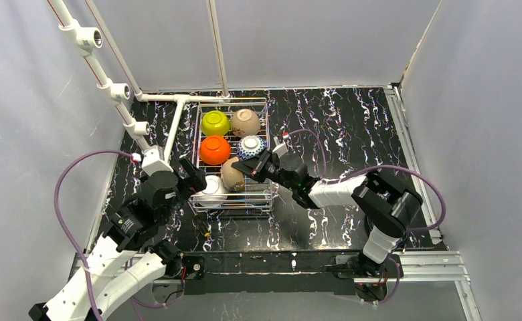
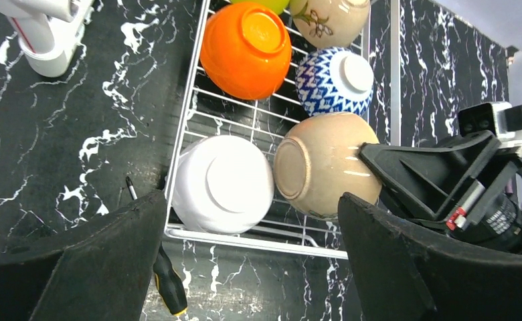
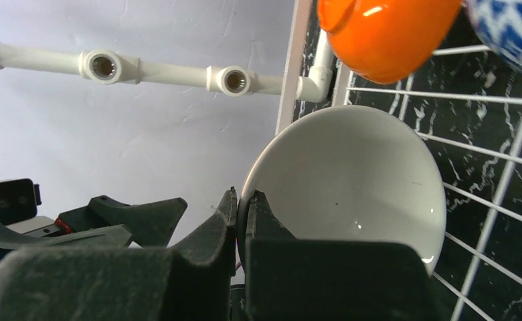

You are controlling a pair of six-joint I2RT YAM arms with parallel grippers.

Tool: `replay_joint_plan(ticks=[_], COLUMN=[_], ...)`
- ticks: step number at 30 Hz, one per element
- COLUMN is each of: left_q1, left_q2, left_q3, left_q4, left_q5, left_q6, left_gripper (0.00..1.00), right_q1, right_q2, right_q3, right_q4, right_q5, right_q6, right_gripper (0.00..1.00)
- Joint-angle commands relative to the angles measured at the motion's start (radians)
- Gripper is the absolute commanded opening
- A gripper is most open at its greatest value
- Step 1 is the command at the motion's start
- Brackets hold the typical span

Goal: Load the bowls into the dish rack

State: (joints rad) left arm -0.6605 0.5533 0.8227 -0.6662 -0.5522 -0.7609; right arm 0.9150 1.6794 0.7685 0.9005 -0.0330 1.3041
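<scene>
The right hand (image 3: 241,214) is clenched on the rim of the near beige bowl (image 2: 322,164), one finger inside against the whitish inner side and one outside. I think this thin-edge grip is chosen because the bowl is too wide to take around its body. The bowl is carried on its side, with its foot turned to the left, and it is low in the nearest row of the dish rack (image 2: 187,107), on the right place, just beside the white bowl (image 2: 223,184). From the pictures I cannot tell if it rests on the wires or hangs a little above them. The white bowl lies upside down on the left place of the same row. Behind them the orange bowl (image 2: 245,47) and the blue-and-white bowl (image 2: 335,80) fill the middle row. The lime-yellow bowl (image 1: 215,122) and the far beige bowl (image 1: 245,122) fill the last row, so all six are inside the rack or over it. The bowls are turned with the foot up, probably so that water can run out. The left hand (image 1: 197,177) is released and empty. It hovers over the near end of the rack above the white bowl, with its fingers wide apart. In my judgement only the letting go of the near beige bowl remains. The risk is that it rolls against the white one. A small screwdriver (image 2: 170,281) lies on the tabletop (image 1: 352,127) just outside the near left corner of the rack.
</scene>
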Motion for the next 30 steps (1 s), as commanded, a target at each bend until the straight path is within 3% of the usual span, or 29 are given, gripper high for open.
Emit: replay_joint_plan(ticks=[1,6,11,18,25,30], left_q1=[-0.003,-0.004,-0.003,-0.003,-0.004,-0.003], left_q2=[0.027,0.027,0.055,0.182,0.264,0.299], left_q3=[-0.022,-0.048,-0.072,-0.052,-0.047,-0.042], left_q4=[0.031,0.103,0.137,0.176,0.228,0.254], left_q5=[0.067,0.160,0.181,0.244,0.287,0.307], left_q6=[0.014,0.045,0.029,0.036,0.042,0.044], left_gripper=[0.98,0.94,0.95,0.96,0.96,0.96], right_q1=[-0.005,-0.011,-0.011,-0.029,-0.050,-0.056], right_q2=[0.048,0.157,0.200,0.162,0.129,0.132], right_q3=[-0.045,-0.089,-0.118,-0.201,-0.238,-0.241], right_q4=[0.299,0.484,0.523,0.447,0.320,0.250], right_q5=[0.010,-0.001,0.007,0.026,0.029,0.029], right_q6=[0.159,0.273,0.310,0.298,0.233,0.208], right_gripper=[0.01,0.01,0.01,0.03,0.22,0.27])
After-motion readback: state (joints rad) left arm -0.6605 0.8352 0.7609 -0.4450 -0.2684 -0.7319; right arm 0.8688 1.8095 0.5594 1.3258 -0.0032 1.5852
